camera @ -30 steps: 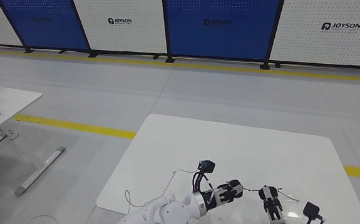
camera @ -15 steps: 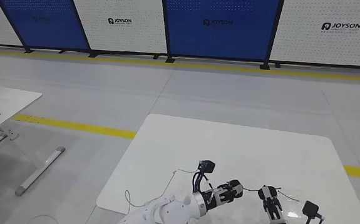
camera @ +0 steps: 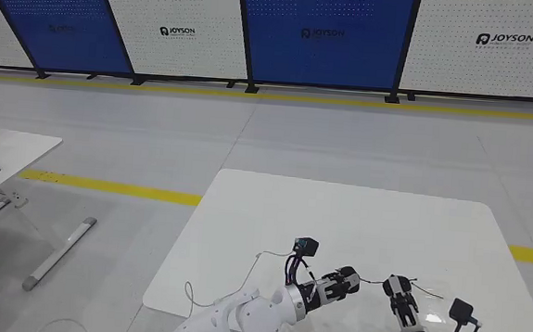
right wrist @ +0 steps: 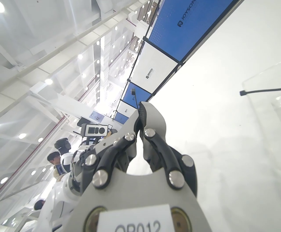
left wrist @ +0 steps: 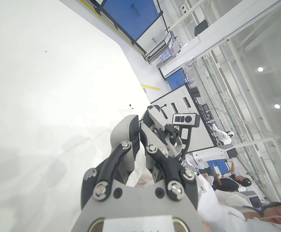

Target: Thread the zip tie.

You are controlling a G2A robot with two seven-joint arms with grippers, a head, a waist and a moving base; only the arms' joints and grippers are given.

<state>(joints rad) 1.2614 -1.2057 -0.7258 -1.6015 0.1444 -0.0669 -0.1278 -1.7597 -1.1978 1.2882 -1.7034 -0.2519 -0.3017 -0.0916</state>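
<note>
The zip tie (right wrist: 133,91) is thin and black, held over the white table (right wrist: 208,98). The right gripper (right wrist: 139,112) is squeezed tight on it. The left gripper (left wrist: 139,125) pinches its other end.

Two grippers (left wrist: 139,126) (right wrist: 140,115), two zip ties (right wrist: 135,100) (right wrist: 259,90), one clear tray (right wrist: 252,105), one table (right wrist: 208,92)

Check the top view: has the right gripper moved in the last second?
No. In the top view the right gripper, shut on the zip tie, sits where it was, at the same spot relative to the table's near edge.
</note>
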